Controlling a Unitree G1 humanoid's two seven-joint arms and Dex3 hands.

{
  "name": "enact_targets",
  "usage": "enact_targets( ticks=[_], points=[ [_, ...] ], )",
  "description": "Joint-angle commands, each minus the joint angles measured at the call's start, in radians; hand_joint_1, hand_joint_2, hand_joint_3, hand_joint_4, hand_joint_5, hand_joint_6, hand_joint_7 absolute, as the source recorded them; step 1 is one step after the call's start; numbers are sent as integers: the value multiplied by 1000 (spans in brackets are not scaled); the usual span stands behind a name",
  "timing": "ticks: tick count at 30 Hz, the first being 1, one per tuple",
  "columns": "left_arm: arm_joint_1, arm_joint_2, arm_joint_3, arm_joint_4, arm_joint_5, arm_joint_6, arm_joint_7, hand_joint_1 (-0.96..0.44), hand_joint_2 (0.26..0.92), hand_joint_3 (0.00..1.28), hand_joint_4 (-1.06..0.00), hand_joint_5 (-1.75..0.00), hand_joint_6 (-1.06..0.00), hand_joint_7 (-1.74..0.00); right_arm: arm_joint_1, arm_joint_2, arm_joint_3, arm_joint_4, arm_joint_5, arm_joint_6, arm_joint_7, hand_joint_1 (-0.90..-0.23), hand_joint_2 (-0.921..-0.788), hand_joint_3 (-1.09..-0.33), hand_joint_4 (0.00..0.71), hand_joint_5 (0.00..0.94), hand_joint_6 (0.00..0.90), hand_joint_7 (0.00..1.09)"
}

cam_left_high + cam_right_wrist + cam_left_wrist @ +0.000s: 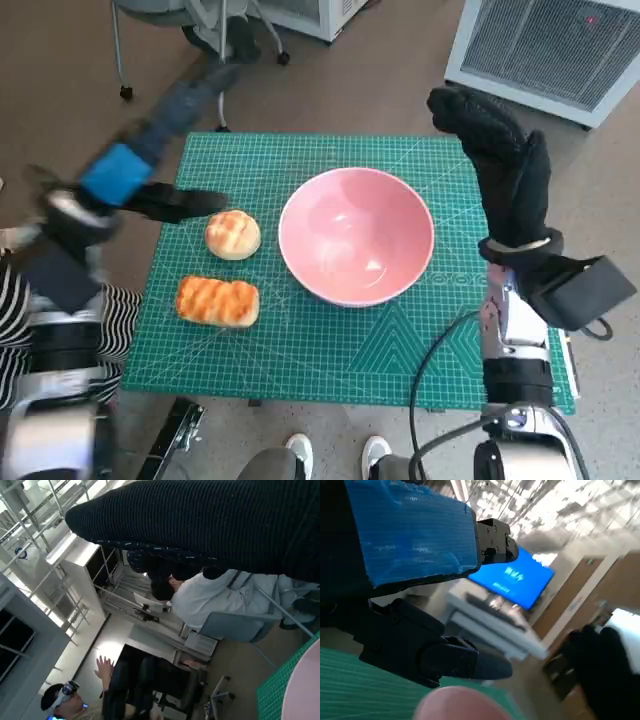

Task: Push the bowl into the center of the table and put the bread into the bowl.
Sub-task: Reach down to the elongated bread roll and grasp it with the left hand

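Black fingers (185,203) of the left hand (115,175) spread wide apart, only the lower one reaching toward the round bread roll (232,235), tips well above the table, holding nothing. Right hand (500,165) raised beside the pink bowl (356,235), beyond its far-right rim, gloved fingers (470,110) loosely extended and not touching it. Bowl upright near the middle of the green cutting mat (330,350). Round roll just left of the bowl; striped oblong bread (217,301) near the bowl's left too, nearer the robot. Seated person (200,597) visible in the right wrist view.
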Motion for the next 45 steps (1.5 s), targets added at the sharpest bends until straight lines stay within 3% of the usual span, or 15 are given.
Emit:
enact_targets(
  ticks=[1,11,24,45],
  points=[
    [52,53,-3,-55,-32,24,-55,-580,779,7,-172,-22,-108,-341,14,4,-2,18,-4,8,-13,-749,-921,-681,129,4,88,363],
    [164,123,-11,-170,28,28,-58,-496,750,3,-177,-4,-161,-241,4,14,-3,38,-4,1,-23,-746,-921,-681,133,5,81,376],
    [311,165,-48,-345,106,195,-72,-499,764,1,-196,-5,-245,-98,5,17,-9,38,9,13,-20,-735,-921,-681,131,2,74,391],
    [390,164,-159,-372,309,217,-28,-563,780,3,-207,-2,-294,-28,19,9,-18,6,37,43,-12,-723,-921,-672,136,3,89,419]
  ],
)
